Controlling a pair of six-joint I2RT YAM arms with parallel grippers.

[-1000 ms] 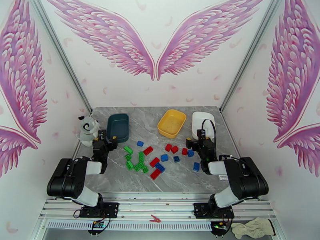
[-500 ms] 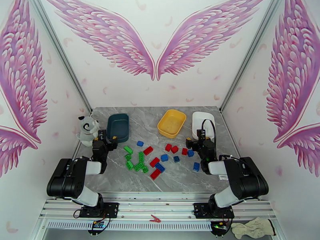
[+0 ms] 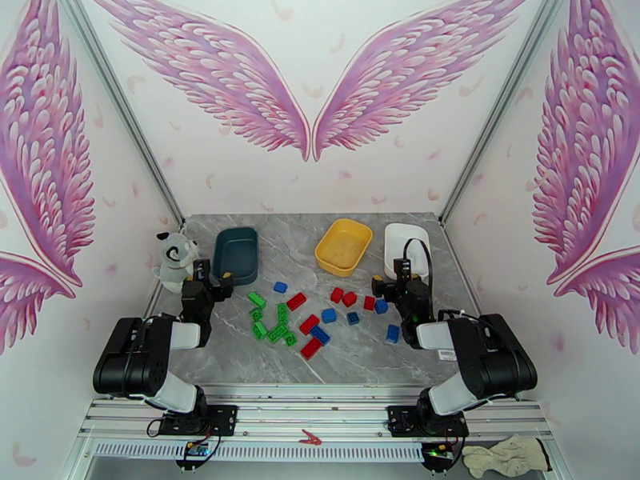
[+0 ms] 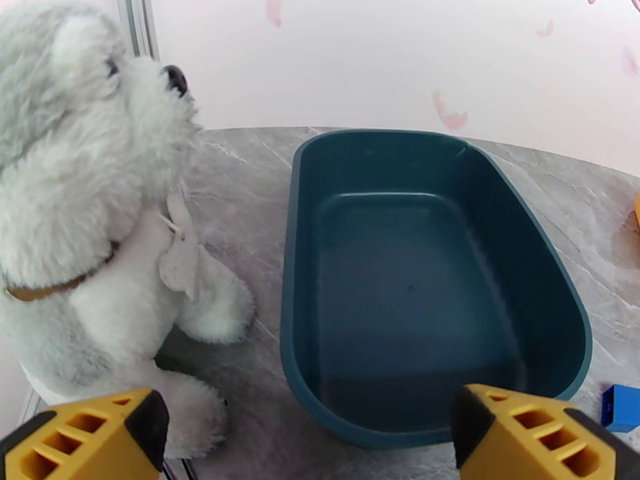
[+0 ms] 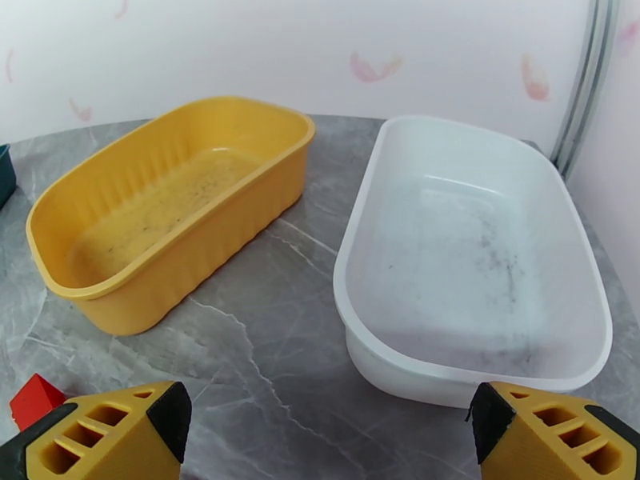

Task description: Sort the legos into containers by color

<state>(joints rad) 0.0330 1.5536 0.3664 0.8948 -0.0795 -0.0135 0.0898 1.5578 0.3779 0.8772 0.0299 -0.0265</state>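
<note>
Yellow hollow-celled tips of the left claw (image 4: 312, 438) stand spread wide on nothing, and the right claw (image 5: 320, 438) gapes likewise. Between the arms, loose on the table (image 5: 264, 354), lie the red, blue and green bricks (image 3: 310, 323), none in any tray. Past the left claw sits the teal tray (image 4: 300, 298), with a toy dog (image 4: 88, 202) just beside it, crowding that corner. Past the right claw stand the yellow tray (image 5: 200, 258) and the white tray (image 5: 400, 370), near each other but apart. Since a second ago the left claw has swung slightly toward the dog; the right has stayed. The table is grey, veined like marble. The trays are smooth, round-cornered plastic, the yellow one ribbed. The dog is fluffy grey-white.
</note>
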